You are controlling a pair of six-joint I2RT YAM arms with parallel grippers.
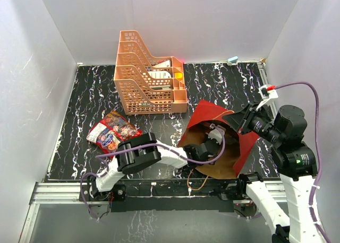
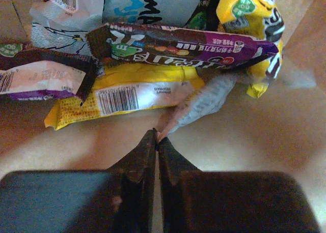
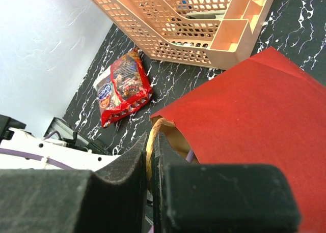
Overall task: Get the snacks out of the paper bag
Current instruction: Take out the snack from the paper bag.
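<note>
- Jaws of the left gripper [image 2: 157, 137] clenched, pinching the near corner of the silver wrapper [image 2: 204, 103] right at the tips.
- Just beyond those jaws and slightly left, a yellow wrapper [image 2: 76, 108] with a barcode, lying flat on the brown kraft inside of the paper bag [image 2: 265, 141].
- Farther past the jaws, resting across the yellow one, a purple wrapper [image 2: 178, 47]; more packets heaped behind it toward the bag's far end.
- Jaws of the right gripper [image 3: 151, 141] clamped on the paper bag's handle, a thin kraft-coloured cord caught between them.
- To the right of those jaws, the bag's dark red outside, sloping up and away.
- Well ahead and left of the right jaws, outside the bag, the large red bag [image 3: 125, 85] lying flat on the black marbled table [image 3: 170, 80].
- Farther ahead still, the orange tray rack [image 3: 168, 24], near the large red bag but apart from it.
- Seen from above, left jaws deep inside the bag's open mouth, right jaws at its upper edge.
</note>
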